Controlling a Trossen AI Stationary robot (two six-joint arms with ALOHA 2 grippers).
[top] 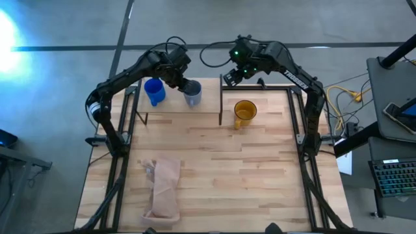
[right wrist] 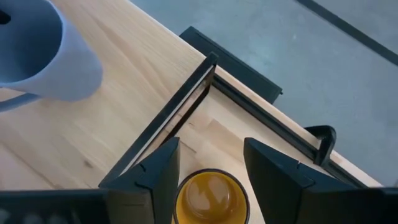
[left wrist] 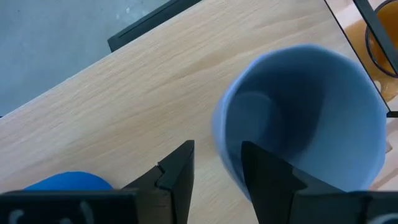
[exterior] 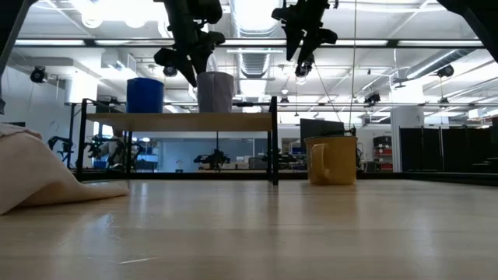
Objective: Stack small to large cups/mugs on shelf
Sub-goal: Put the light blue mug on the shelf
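Note:
The small bright blue mug (top: 154, 91) and the grey-blue mug (top: 193, 95) stand upright on their bases, side by side on the pale wooden shelf (top: 169, 107) at the table's far side. They also show in the low view, the blue mug (exterior: 145, 95) left of the grey-blue mug (exterior: 215, 92). My left gripper (left wrist: 217, 177) is open at the grey-blue mug's rim (left wrist: 225, 146), one finger inside the mug and one outside. The amber-yellow mug (top: 244, 112) stands on the tabletop just right of the shelf. My right gripper (right wrist: 211, 165) is open and empty, high above the shelf's far right corner. My left gripper comes from above, slanting, with its fingers on either side of the grey-blue mug's wall (left wrist: 227, 158). The outer finger (left wrist: 180, 174) stands clear of the wall. Whether the inner finger (left wrist: 264, 177) touches the inside, I cannot tell. The mug rests on the shelf.
A beige cloth (top: 164, 187) lies crumpled at the table's near left and shows in the low view (exterior: 47, 175). The shelf's black frame (top: 221, 104) runs along its right end, next to the yellow mug. Bare planks lie in the table's middle and near right.

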